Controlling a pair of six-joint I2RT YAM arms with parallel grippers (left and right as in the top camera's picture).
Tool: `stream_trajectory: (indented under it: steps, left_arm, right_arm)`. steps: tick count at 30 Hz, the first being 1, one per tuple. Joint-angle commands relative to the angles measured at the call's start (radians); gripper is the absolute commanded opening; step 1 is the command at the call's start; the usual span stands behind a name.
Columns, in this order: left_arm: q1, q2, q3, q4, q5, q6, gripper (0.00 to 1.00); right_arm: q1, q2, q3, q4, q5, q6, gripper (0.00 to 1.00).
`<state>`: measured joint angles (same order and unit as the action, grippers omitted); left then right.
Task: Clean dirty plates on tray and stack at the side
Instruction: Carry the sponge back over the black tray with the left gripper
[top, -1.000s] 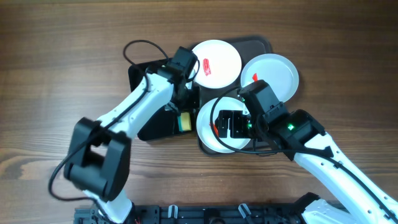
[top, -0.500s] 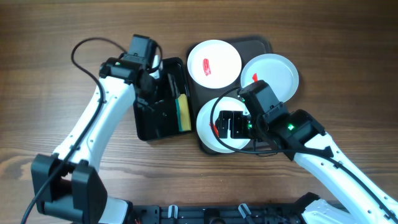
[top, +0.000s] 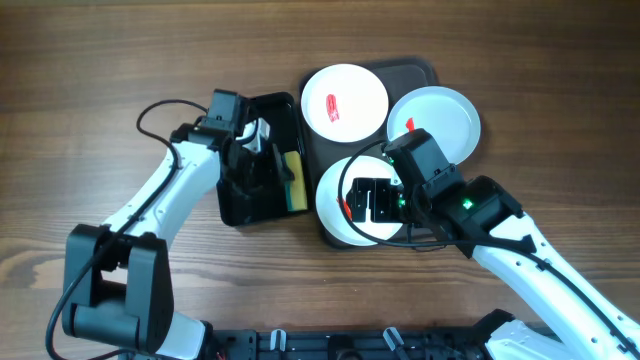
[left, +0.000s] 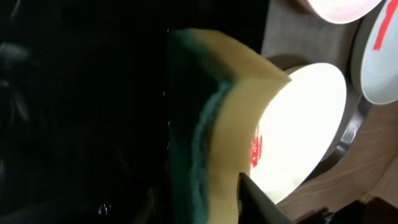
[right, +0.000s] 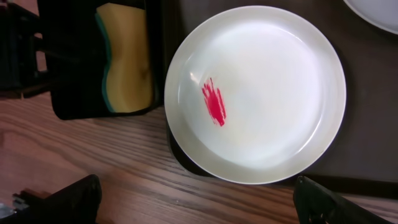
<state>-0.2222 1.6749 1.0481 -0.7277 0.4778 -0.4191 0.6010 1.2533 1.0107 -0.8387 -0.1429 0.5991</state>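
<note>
Six-o'clock plate (right: 255, 93) on tray (top: 420, 72): red smear (right: 214, 102) plain from right wrist, mostly covered overhead. Right fingers (right: 323, 202) spread wide, empty; left fingers (left: 258, 202): state cannot be told.

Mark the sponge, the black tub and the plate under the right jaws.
sponge (right: 127, 62): right wrist view, on its yellow face.
black tub (top: 250, 205): overhead view, on its bare floor.
plate (right: 273, 87): right wrist view, on its bare white inner surface.

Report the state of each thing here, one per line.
Near plate: red smear, dirty, on tray.
Left plate: red smear, on tray.
Right plate: partly on tray.
Sponge: in tub, against its tray-side wall.
Left gripper: at tub, beside sponge, grip unclear.
Right gripper: open, above near plate.
</note>
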Motion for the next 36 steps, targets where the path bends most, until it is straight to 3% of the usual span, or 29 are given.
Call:
stream_trajectory:
  steps: [1, 6, 9, 18, 26, 36]
  left_arm:
    - [0.000, 0.008, -0.045, 0.056, 0.027, 0.027, 0.36]
    - [0.000, 0.008, -0.095, 0.114, 0.027, 0.026, 0.31]
    - [0.000, 0.008, -0.095, 0.147, 0.033, 0.018, 0.04]
    - [0.000, -0.006, -0.071, 0.137, 0.053, 0.018, 0.04]
    - [-0.003, -0.013, 0.152, -0.177, -0.285, 0.050, 0.04]
    - [-0.068, 0.000, 0.207, -0.220, -0.498, 0.018, 0.04]
  right_arm:
    - [0.000, 0.013, 0.015, 0.000, -0.016, 0.006, 1.00]
    - [0.000, 0.013, 0.015, -0.001, -0.016, 0.006, 1.00]
    - [0.000, 0.013, 0.015, 0.000, -0.016, 0.006, 1.00]
    - [0.000, 0.013, 0.015, -0.013, -0.016, 0.006, 0.99]
    - [0.000, 0.013, 0.015, -0.011, -0.016, 0.006, 1.00]
    - [0.000, 0.013, 0.015, -0.011, -0.016, 0.006, 1.00]
